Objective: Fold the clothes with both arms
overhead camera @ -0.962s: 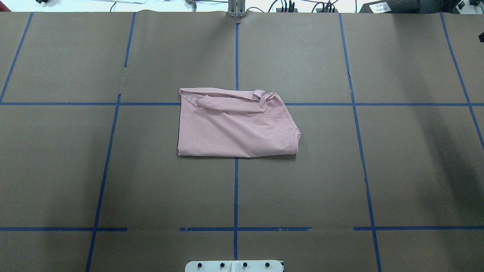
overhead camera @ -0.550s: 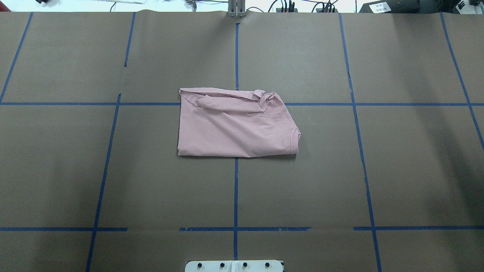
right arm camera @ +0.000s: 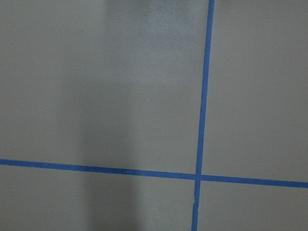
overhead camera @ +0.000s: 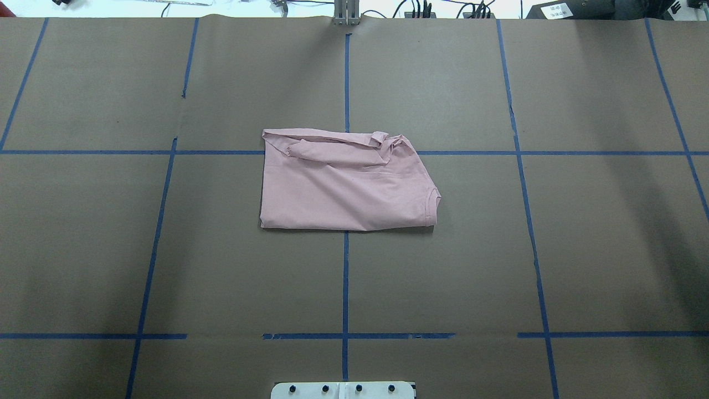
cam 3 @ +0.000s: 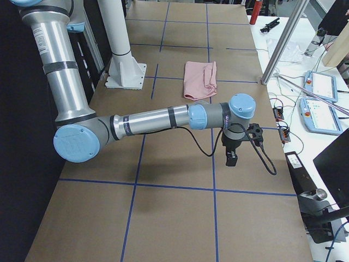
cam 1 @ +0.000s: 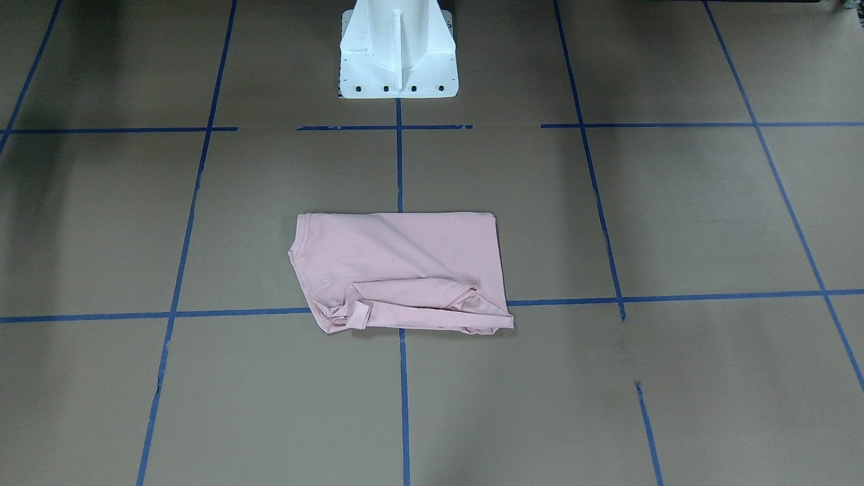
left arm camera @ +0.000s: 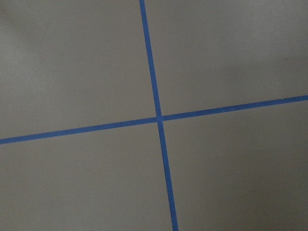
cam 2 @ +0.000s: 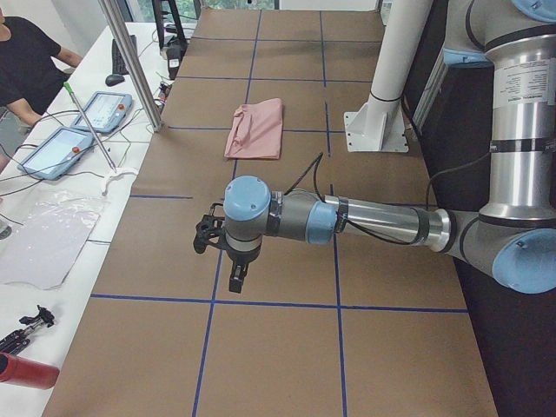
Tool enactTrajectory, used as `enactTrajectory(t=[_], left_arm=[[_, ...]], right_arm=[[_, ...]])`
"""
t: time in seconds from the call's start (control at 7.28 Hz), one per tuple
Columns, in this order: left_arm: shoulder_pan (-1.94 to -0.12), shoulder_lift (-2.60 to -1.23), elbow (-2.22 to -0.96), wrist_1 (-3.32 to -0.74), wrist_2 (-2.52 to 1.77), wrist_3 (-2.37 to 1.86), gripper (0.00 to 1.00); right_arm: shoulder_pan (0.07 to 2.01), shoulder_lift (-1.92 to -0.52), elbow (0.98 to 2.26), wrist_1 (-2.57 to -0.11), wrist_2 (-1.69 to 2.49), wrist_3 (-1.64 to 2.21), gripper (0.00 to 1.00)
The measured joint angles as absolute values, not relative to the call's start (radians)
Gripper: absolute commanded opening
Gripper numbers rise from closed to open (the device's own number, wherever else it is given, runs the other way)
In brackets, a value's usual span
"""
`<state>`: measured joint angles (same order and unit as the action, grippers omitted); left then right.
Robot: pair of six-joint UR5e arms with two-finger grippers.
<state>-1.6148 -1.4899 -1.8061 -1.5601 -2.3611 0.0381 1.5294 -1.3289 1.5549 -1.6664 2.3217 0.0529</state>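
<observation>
The left pincer (cam 2: 234, 280) hangs over bare counter (overhead camera: 210, 266) near one end, the right pincer (cam 3: 232, 157) near the other. I cannot tell whether either is spread or pressed together. The folded pink shirt (overhead camera: 343, 191) lies mid-counter, well apart from both.

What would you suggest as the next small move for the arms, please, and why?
Probably bring the right gripper in toward the bunched sleeve of the T-shirt: the shirt lies folded, but that far edge is rumpled, and the gripper hangs well clear of it.
</observation>
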Motion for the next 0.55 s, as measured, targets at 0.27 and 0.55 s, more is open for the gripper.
enactTrajectory(t=[0.27,0.55], left_arm=[[-1.612,-1.474,-1.833,-1.500,-2.352,0.036,1.00],[-1.610,-1.464,-1.832,-1.499,-2.321,0.038,1.00]], right_arm=[[1.529,-1.363,1.587,-1.666,2.321,0.052,1.00],[1.517,-1.377,1.606,-1.668,2.320,0.052,1.00]])
